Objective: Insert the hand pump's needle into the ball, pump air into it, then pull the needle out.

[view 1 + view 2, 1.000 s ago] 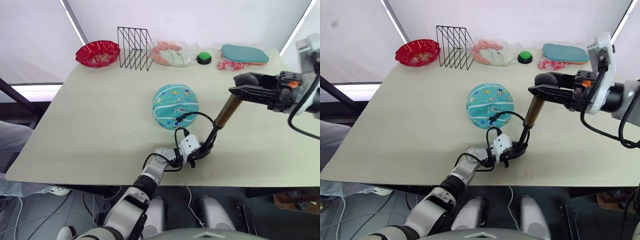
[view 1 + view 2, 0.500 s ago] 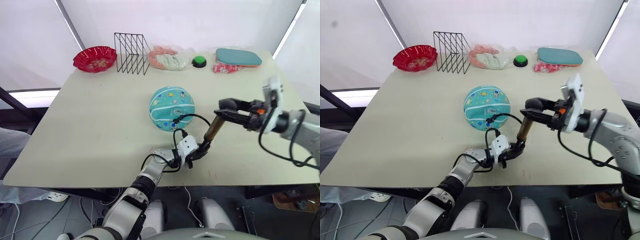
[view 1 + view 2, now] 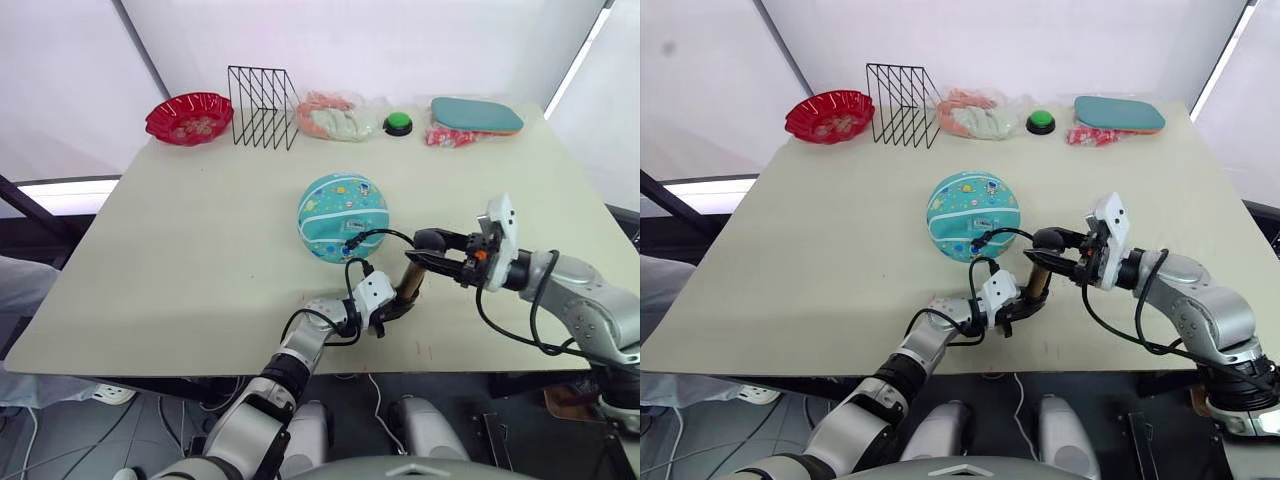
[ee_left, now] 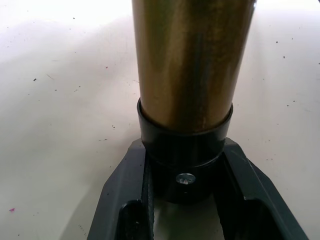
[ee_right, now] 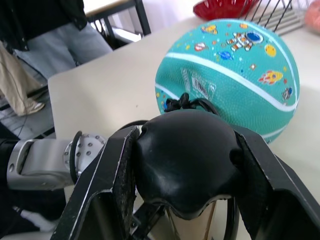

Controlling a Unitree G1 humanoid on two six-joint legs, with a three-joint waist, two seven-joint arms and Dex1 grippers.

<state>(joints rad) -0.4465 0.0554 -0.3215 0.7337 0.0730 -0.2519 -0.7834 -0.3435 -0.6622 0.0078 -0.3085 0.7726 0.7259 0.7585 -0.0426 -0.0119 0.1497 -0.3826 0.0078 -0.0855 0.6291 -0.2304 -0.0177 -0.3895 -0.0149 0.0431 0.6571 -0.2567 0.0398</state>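
The teal ball (image 3: 343, 217) with cartoon prints rests mid-table. A thin black hose (image 3: 385, 236) loops from a black fitting (image 5: 181, 102) pressed against the ball beside the barcode sticker; the needle itself is hidden. The bronze hand pump (image 3: 410, 282) stands upright in front of the ball, on its right. My left gripper (image 4: 184, 150) is shut on the pump's black bottom cap, low on the table. My right gripper (image 5: 186, 135) is shut on the black knob handle (image 5: 185, 165) at the pump's top, with one finger (image 5: 107, 200) on each side. Only a short stretch of bronze barrel shows between the two grippers.
Along the table's far edge stand a red bowl (image 3: 188, 117), a black wire rack (image 3: 262, 93), a bag of pink and white items (image 3: 335, 115), a green button (image 3: 398, 123), a pink packet (image 3: 445, 137) and a flat teal oval pad (image 3: 476, 113). A person's legs (image 5: 50, 30) stand beyond the table.
My right gripper has come down and towards me with the handle, so the pump looks much shorter. The left gripper and ball have stayed put. The camera shifted slightly.
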